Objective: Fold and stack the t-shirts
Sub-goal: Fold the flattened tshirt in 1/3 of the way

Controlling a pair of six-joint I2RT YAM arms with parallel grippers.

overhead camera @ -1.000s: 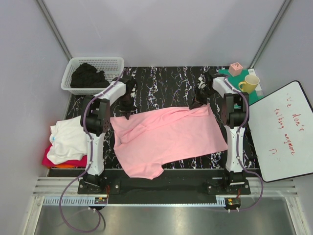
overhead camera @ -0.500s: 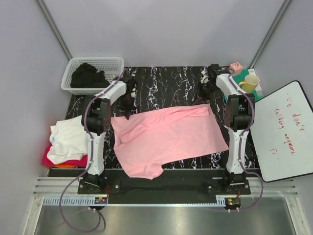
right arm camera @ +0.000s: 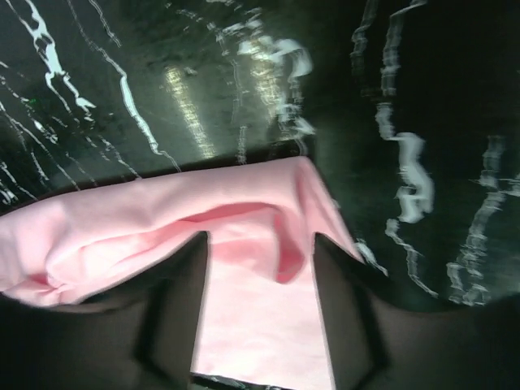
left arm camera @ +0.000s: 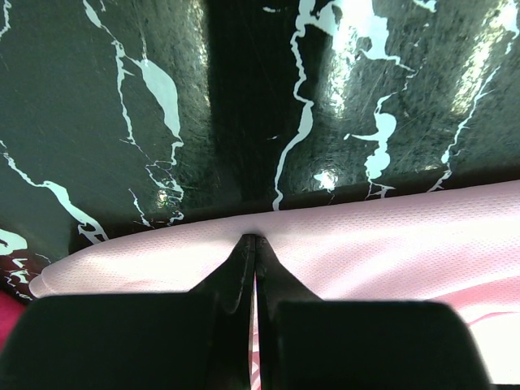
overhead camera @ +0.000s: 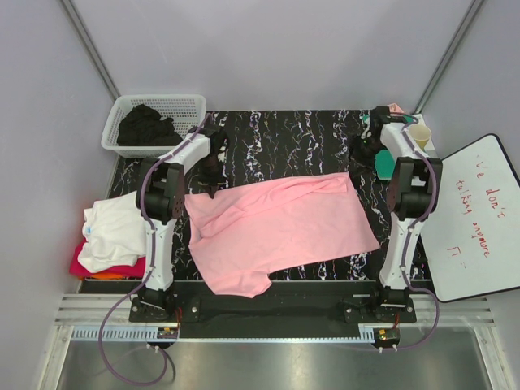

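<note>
A smooth pink t-shirt (overhead camera: 280, 231) lies spread across the glossy, white-veined black counter (overhead camera: 284, 134), reaching its near edge. Past the left edge sits a folded stack (overhead camera: 110, 236), white over red. The left gripper (left arm camera: 250, 240) pinches the shirt's far-left hem. The right gripper (right arm camera: 260, 244) gapes wide over its rumpled far-right corner. A white lattice basket (overhead camera: 158, 99) holds black cloth (overhead camera: 145, 126) at the far-left corner.

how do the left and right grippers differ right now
The left gripper is shut, pinching the far edge of the pink t-shirt; the right gripper is open and holds nothing. The left sits right at the cloth; the right is off it, near the shirt's far right corner. Both are over the far half of the black marble table.
</note>
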